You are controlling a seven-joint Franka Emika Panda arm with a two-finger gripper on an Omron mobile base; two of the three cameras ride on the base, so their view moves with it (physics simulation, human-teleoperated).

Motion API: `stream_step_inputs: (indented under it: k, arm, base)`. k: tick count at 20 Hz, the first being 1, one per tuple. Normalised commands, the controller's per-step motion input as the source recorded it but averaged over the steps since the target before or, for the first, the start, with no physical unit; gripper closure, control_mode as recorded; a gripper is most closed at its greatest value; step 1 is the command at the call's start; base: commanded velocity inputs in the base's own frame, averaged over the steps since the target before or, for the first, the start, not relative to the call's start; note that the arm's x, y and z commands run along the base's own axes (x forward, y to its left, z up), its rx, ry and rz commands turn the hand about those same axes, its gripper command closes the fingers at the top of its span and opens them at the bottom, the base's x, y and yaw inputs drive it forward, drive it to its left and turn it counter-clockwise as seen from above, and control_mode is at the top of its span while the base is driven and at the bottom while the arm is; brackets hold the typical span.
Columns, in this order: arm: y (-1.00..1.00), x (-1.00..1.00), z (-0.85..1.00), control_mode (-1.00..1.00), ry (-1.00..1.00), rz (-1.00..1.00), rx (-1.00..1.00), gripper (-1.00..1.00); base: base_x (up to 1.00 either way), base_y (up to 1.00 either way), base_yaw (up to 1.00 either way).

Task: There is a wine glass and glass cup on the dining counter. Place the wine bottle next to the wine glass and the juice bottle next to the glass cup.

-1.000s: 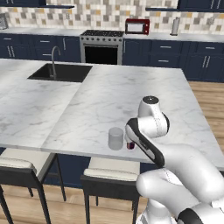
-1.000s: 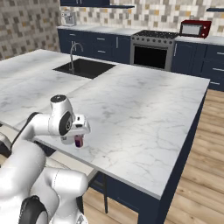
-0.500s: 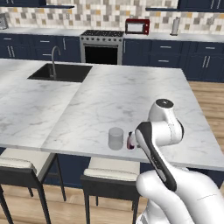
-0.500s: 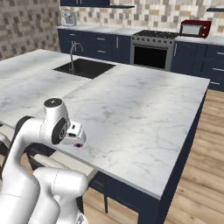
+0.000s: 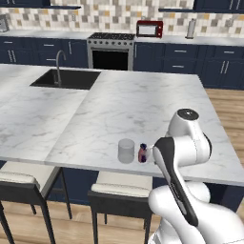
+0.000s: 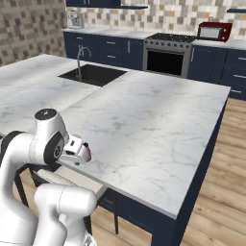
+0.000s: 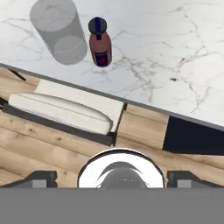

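Juice bottle upright beside the glass cup, near the tabletop's front edge.
One juice bottle (image 5: 142, 153) stands cap up, long axis vertical, just beside one glass cup (image 5: 126, 150) on the marble tabletop (image 5: 138, 105); the jaws are spread wide, holding nothing.

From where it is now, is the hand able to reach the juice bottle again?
Probably yes: the hand is open, the juice bottle stands upright near the counter edge, apart from the glass cup, with nothing between.
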Motion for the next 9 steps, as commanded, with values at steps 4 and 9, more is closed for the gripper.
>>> stream_step_inputs:
  k: [4,9]
  arm:
    - [-0.16,-0.32,0.25,-1.00,-0.07,0.00,0.00,-1.00]
    - [-0.34,-0.25,0.05,-1.00,-0.28,0.14,-0.08,-1.00]
  base:
    - [0.00,0.00,0.00]
    - [0.00,0.00,0.00]
